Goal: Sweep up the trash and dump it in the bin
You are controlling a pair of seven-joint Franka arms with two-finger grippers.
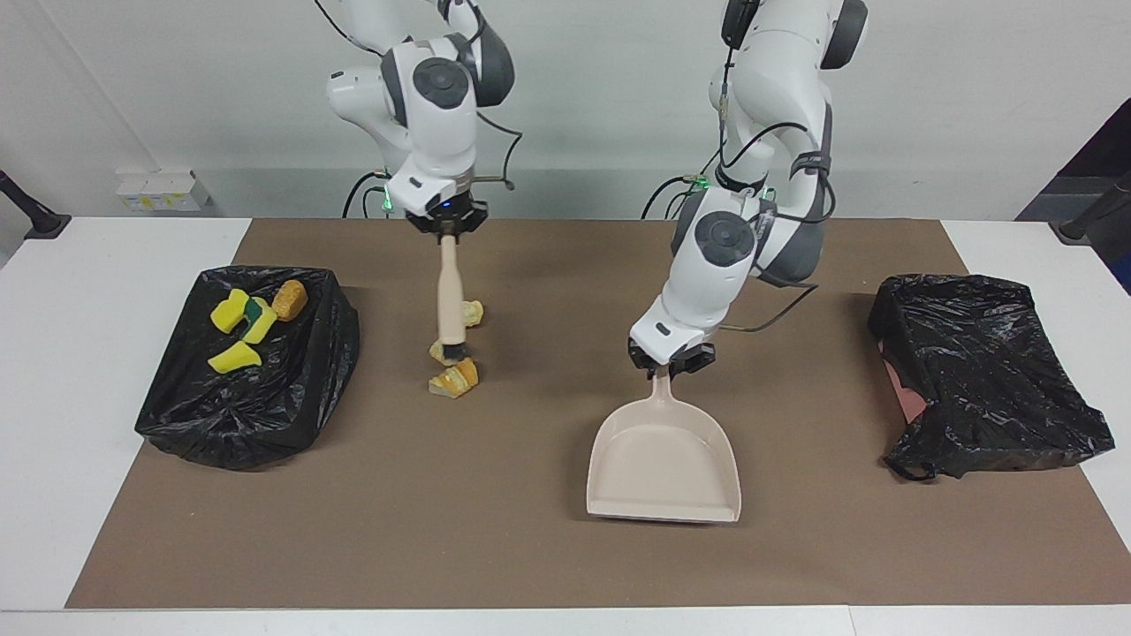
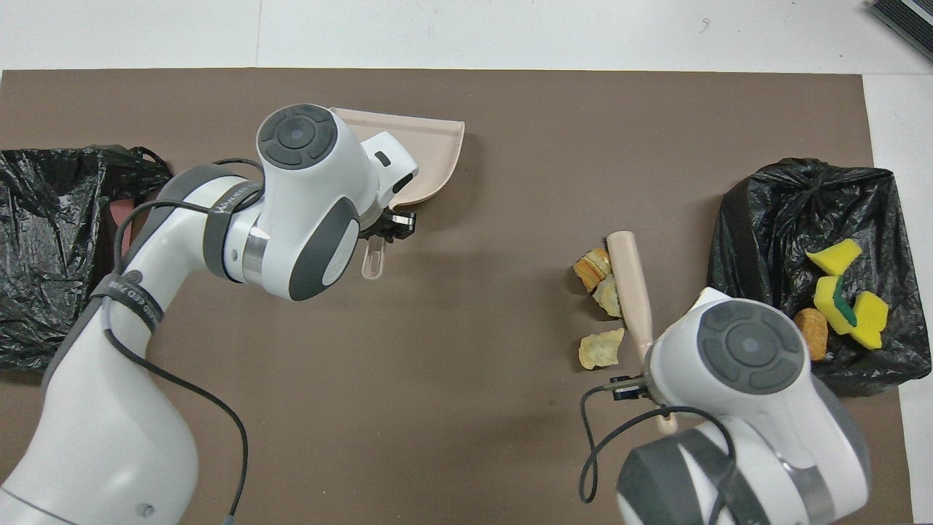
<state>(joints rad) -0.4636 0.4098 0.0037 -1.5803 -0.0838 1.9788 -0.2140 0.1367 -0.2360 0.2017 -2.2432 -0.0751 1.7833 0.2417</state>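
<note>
On the brown table mat (image 1: pixel 530 548), toward the right arm's end, a black bag-lined bin (image 1: pixel 256 397) holds part of the trash: three bright yellow sponge bits (image 1: pixel 237 357), one of them green-backed (image 1: pixel 258 311), plus an orange-brown lump (image 1: pixel 289 299) at the rim nearest the robots. Overhead view shows the same pieces in the bag (image 2: pixel 845 292). Three pale yellow-beige crumbly chunks (image 1: pixel 455 380) lie on the mat between that bin and the table's middle, in a short row running toward the robots; seen from above they are close together (image 2: pixel 601 350).

Right gripper (image 1: pixel 448 228) is clenched on the top of a beige wooden-handled brush with black bristles (image 1: pixel 449 300). The brush slants well toward level, bristle end down among the chunks, at the middle one; contact can't be confirmed. In the overhead view the brush handle (image 2: pixel 628 284) runs just beside the chunks, on the side toward the bin.

Left gripper (image 1: pixel 671 364) is clamped on the handle of a beige plastic dustpan (image 1: pixel 663 468). The pan sits mid-table, open mouth pointing away from the robots, well apart from the chunks. From above, the pan's rim (image 2: pixel 437 157) shows past the left arm's wrist.

A second black bag-lined bin (image 1: pixel 981 371) sits at the left arm's end, with a pink patch showing at its side.
</note>
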